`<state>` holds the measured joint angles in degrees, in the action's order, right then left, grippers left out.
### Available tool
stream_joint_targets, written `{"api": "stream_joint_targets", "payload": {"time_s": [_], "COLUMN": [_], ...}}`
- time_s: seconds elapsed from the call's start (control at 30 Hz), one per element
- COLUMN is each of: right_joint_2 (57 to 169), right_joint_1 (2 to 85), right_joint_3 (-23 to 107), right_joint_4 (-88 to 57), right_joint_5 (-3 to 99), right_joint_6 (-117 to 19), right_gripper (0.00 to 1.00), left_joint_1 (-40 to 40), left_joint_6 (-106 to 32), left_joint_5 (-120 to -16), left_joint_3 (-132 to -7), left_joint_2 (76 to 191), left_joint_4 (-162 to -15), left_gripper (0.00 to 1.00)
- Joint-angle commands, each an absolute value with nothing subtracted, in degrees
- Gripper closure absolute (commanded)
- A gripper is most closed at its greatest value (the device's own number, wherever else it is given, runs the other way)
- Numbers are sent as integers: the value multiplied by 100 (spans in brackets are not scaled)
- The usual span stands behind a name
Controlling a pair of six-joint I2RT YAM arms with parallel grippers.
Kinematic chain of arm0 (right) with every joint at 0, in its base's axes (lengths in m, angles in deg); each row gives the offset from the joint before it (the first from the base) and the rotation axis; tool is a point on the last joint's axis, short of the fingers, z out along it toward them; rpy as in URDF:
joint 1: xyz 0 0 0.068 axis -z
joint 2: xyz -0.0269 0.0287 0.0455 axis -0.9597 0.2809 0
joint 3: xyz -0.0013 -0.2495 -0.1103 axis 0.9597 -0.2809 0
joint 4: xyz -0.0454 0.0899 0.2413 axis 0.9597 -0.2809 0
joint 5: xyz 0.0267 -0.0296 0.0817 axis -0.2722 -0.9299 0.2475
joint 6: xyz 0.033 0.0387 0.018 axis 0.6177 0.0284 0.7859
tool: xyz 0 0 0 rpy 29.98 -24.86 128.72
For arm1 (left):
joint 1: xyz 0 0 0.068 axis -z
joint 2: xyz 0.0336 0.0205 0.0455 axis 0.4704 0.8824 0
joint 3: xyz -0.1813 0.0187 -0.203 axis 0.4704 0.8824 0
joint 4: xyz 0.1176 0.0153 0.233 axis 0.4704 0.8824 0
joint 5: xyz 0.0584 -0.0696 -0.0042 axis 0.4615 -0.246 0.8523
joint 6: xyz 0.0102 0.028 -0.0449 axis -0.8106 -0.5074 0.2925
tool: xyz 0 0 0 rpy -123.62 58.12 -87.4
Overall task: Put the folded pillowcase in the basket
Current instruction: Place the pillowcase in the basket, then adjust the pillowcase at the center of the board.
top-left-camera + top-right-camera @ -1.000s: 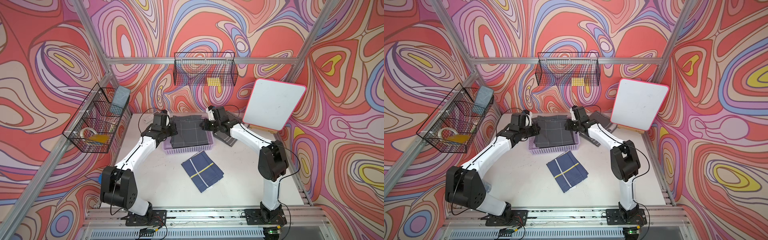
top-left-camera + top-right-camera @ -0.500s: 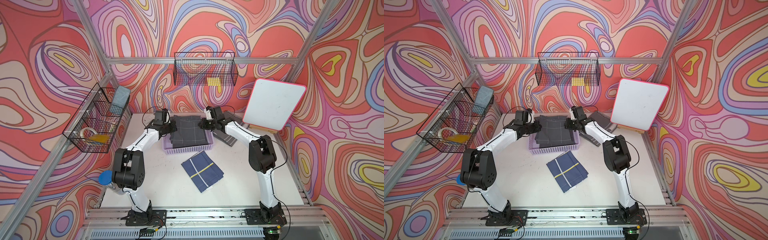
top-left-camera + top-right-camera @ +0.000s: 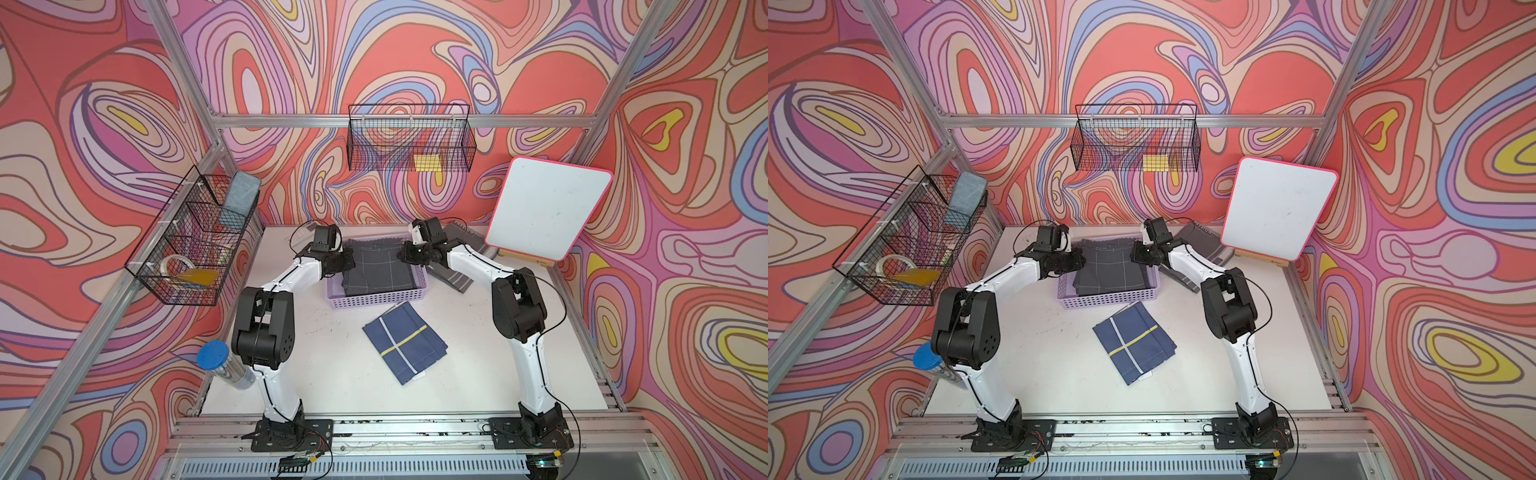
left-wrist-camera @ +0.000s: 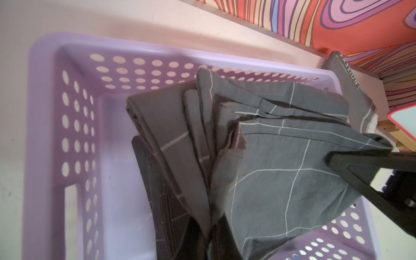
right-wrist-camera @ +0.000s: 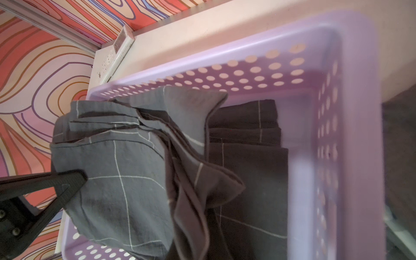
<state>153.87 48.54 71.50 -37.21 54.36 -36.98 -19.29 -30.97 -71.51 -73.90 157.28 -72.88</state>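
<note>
The folded grey pillowcase [image 3: 380, 270] is seen stretched between the left gripper [image 3: 348, 258] and right gripper [image 3: 405, 255], each clamped on a side edge, with its bulk sagging down into the lavender basket [image 3: 374, 300] directly below.

Robot arms: two, left arm [image 3: 286, 276] and right arm [image 3: 478, 264].
Lavender basket [image 3: 376, 300]: one.
Grey checked pillowcases: two, the lifted pillowcase [image 5: 126, 191] and the flat pillowcase [image 5: 252, 180].
Navy cloth [image 3: 405, 343]: one, near centre.
Grey striped cloth [image 3: 1208, 245]: one, far right.
Black wire baskets: two, left wire basket [image 3: 195, 245] and far wire basket [image 3: 409, 137].
Whiteboard [image 3: 548, 208]: one.
Blue-lidded jar [image 3: 224, 365]: one, near left.
Yellow pad [image 3: 427, 162]: one.
Tape roll [image 3: 176, 264]: one.
Blue-grey block [image 3: 241, 197]: one.
White remote [image 5: 122, 42]: one, far left.
</note>
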Motion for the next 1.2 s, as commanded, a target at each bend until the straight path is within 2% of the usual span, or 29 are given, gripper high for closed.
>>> {"api": "stream_joint_targets", "payload": {"time_s": [0.0,0.03,0.07,0.1,0.13,0.23,0.47,0.53,0.57,0.6,0.9,0.93,0.97,1.17], "right_joint_2": [15466,15461,15464,15433,15388,15144,14102,13687,13455,13243,11286,11118,10947,10117], "right_joint_1": [4902,4899,4900,4899,4899,4900,4900,4901,4899,4899,4594,4527,4436,4103], "right_joint_3": [7319,7338,7359,7372,7363,7273,6610,6169,5926,5695,3547,3343,3113,1919], "right_joint_4": [-3678,-3677,-3705,-3716,-3724,-3726,-3740,-3605,-3564,-3569,-3711,-3711,-3706,-3496], "right_joint_5": [5460,5443,5422,5401,5375,5273,5041,5050,5061,5075,4900,4898,4884,4871], "right_joint_6": [-3664,-3664,-3651,-3665,-3664,-3688,-3898,-3942,-3953,-3971,-3923,-3889,-3832,-3533], "right_gripper": [100,92,80,68,60,50,42,29,14,10,8,3,2,2], "left_joint_1": [-2002,-2011,-2020,-2030,-2033,-2033,-2033,-2011,-1978,-1927,-927,-825,-699,-173], "left_joint_6": [-3158,-3150,-3129,-3107,-3103,-3088,-2932,-2820,-2763,-2725,-2538,-2505,-2476,-2426], "left_joint_5": [-7229,-7260,-7257,-7248,-7238,-7118,-7285,-7455,-7549,-7583,-7410,-7422,-7421,-7730], "left_joint_3": [-7551,-7570,-7600,-7640,-7696,-7766,-7593,-7318,-7117,-6907,-4983,-4819,-4657,-3916], "left_joint_2": [15794,15795,15803,15794,15778,15586,14672,14321,14130,13906,12152,12032,11915,11692], "left_joint_4": [-7315,-7305,-7269,-7208,-7134,-7049,-6686,-6755,-6823,-6877,-7212,-7248,-7277,-7616], "left_gripper": [98,72,45,32,24,4,1,1,1,1,1,1,1,1]}}
